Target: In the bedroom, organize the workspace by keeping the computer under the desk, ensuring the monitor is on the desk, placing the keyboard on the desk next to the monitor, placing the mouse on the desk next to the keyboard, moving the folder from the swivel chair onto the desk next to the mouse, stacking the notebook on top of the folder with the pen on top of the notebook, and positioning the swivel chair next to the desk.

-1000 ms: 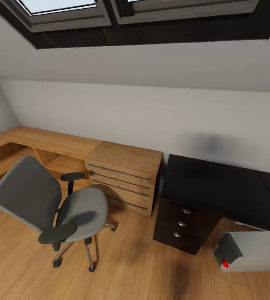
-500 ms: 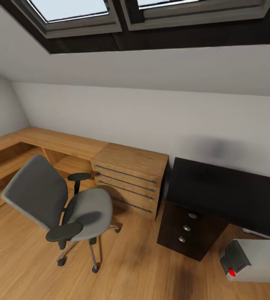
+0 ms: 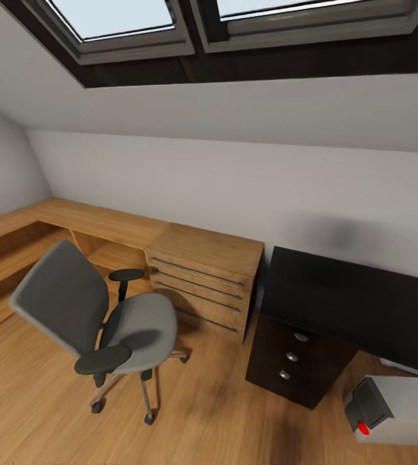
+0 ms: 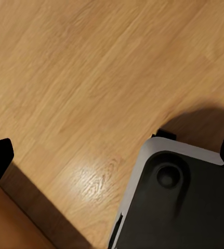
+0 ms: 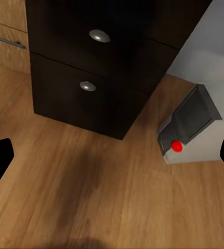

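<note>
Swivel chair stands well left of the desk, seat bare; it should roll easily if pushed at the stiff backrest, both jaws spread and holding nothing.

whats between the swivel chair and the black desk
In the head view, a light wooden drawer chest against the wall stands between the swivel chair and the desk.

The chair has grey padding, black armrests and a chrome base. The counter is glossy black with dark drawers and silver knobs; the chest and floor are light wood. The computer is pale grey with a red dot.
</note>
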